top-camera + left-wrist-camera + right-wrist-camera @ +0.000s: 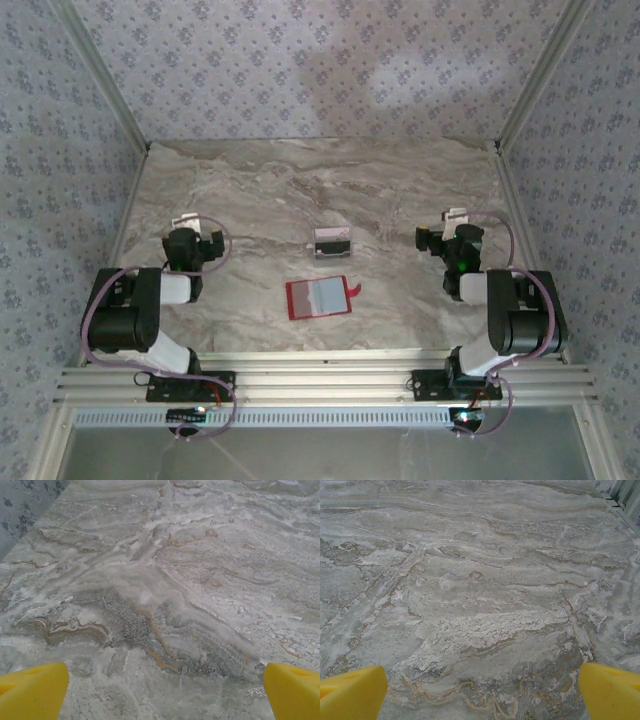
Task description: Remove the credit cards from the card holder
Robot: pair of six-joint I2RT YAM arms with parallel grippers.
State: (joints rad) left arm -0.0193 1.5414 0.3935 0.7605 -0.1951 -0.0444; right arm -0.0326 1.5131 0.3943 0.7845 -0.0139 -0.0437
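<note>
Marbled grey-beige table [250,190], walled on three sides by blue-grey patterned panels [300,60], with a ribbed aluminium rail [320,385] along the bottom of the top view. Just below frame centre: card holder [320,298], red, lying open and flat, pale grey inner panel facing up, small red snap tab [354,290] sticking out at its right edge. Directly above it in the frame, near but apart, with bare marble between: a small box-like holder, pale pink in its upper part with a dark band below, on the table. At the left of the frame, well apart from both holders: left arm [130,315], folded back over its base. At the right of the frame, likewise well apart: right arm [515,315], folded the same way. Left wrist view: left gripper [162,692] spread wide, yellow fingers [32,690] at the two bottom corners of the frame, bare veined marble between them, nothing held. Right wrist view: right gripper [480,692] equally wide apart, yellow fingers [350,692] in the lower left and lower right corners, bare marble between them, nothing held.
</note>
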